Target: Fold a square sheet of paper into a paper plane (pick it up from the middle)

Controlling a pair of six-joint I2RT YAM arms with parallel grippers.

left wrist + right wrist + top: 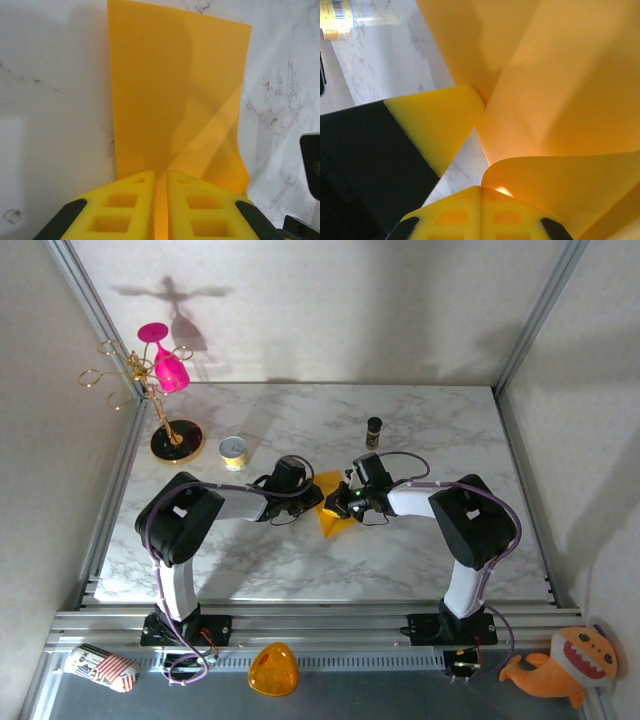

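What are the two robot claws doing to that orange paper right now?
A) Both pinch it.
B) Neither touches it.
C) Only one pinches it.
A: the left gripper and the right gripper each have their fingers closed on the orange paper.

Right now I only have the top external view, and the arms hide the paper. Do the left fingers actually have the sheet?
Observer: Yes. In the left wrist view the left fingers are shut on the near edge of the orange sheet of paper, which is pinched between them.
Operator: And the right side?
Observer: The right fingers are shut on a curled-over edge of the same sheet.
Operator: Any fold in it?
Observer: The left wrist view shows a diagonal crease line rising to the right from the left fingers.
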